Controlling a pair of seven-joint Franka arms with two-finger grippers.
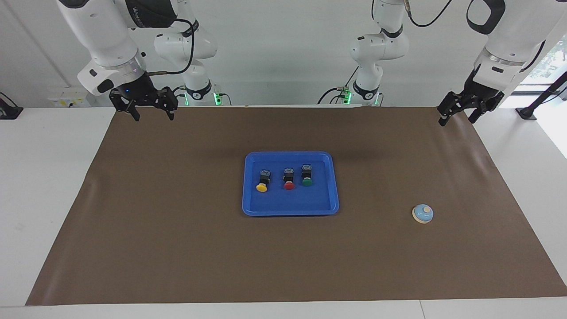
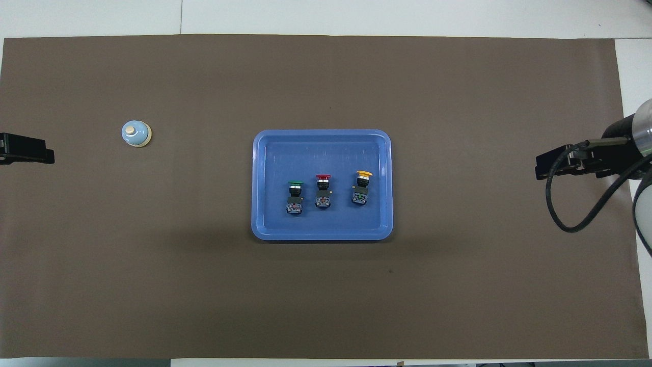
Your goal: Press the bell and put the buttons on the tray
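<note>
The light-blue bell (image 1: 423,214) (image 2: 136,134) stands alone on the brown mat toward the left arm's end, with nothing touching it. The blue tray (image 1: 290,212) (image 2: 321,235) lies mid-mat and holds three buttons lying in a row: yellow (image 1: 262,187) (image 2: 361,187), red (image 1: 289,185) (image 2: 322,190) and green (image 1: 307,181) (image 2: 295,195). My left gripper (image 1: 456,120) (image 2: 28,154) hangs open and empty, high over the mat's edge at its own end, well away from the bell. My right gripper (image 1: 153,117) (image 2: 547,167) waits open and empty over the mat's other end.
The brown mat (image 1: 177,248) covers most of the white table (image 1: 44,177). A black cable (image 2: 575,219) loops down from the right arm.
</note>
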